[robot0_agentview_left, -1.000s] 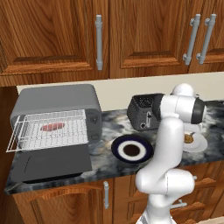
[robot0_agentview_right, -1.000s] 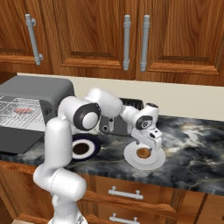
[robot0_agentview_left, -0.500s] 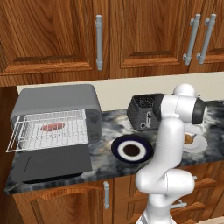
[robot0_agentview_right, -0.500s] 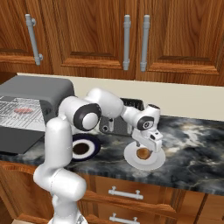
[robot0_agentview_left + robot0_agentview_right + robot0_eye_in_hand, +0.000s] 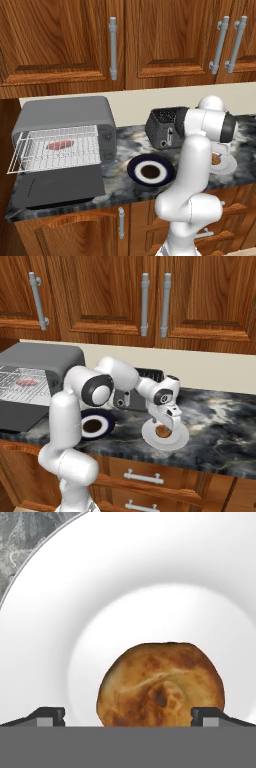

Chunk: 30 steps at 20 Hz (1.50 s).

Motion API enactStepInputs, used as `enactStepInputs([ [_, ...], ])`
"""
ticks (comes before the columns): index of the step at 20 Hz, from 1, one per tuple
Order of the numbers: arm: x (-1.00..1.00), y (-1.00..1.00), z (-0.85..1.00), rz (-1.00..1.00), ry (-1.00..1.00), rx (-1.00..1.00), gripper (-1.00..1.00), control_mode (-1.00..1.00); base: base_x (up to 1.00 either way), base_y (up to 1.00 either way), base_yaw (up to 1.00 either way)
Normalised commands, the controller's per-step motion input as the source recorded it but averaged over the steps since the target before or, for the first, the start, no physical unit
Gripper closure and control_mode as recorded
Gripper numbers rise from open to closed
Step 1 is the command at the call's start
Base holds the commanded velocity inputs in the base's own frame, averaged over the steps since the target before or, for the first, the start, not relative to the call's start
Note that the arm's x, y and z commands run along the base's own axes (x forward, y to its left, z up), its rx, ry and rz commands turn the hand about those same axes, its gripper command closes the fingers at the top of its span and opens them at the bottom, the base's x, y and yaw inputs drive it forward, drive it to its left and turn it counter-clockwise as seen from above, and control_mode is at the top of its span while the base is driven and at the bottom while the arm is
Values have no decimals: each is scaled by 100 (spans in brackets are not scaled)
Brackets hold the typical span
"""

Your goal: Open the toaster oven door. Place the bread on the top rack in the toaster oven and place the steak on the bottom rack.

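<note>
Since the earlier frames your gripper (image 5: 163,429) has come down closer over the white plate (image 5: 176,441); nothing else has shifted.

In the left base view, the toaster oven (image 5: 65,131) sits at middle left with the toaster oven door (image 5: 59,186) folded flat onto the table (image 5: 122,145). The steak (image 5: 60,145) already lies on a pulled-out white rack (image 5: 55,150); which rack it is you cannot tell here. A dark-rimmed plate (image 5: 151,171) rests at centre, the black toaster (image 5: 161,128) behind it.

In the right base view, the hand hangs at centre frame directly above the bread (image 5: 162,431), which rests on the white plate.

In the hand view, the bread fills the lower middle, and the fingers (image 5: 46,716) stand spread apart, the left one clear of it and the right one over its right edge, not touching it, holding nothing.

So you are on the bread pick-up. The next move likely calls for a short further descent and a gentle close across the bun, then a carry to the oven's free rack.
</note>
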Motion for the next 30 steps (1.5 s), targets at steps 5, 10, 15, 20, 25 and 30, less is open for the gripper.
enactStepInputs([
  [5, 0, 7, -3, -7, 1, 0, -100, -100, 0, 0, 0],
  [10, 3, 0, -34, -5, 4, 0, -100, -100, 0, 0, 0],
  [15, 0, 0, -46, -2, 3, 0, -100, -100, 0, 0, 0],
  [20, 0, 2, -50, -2, 2, 0, -100, -100, 0, 0, 0],
  [25, -10, 10, -33, -1, 1, 0, 100, -100, 0, 0, 0],
  [30, -17, 3, -19, 0, 0, 0, 100, -100, 0, 0, 0],
])
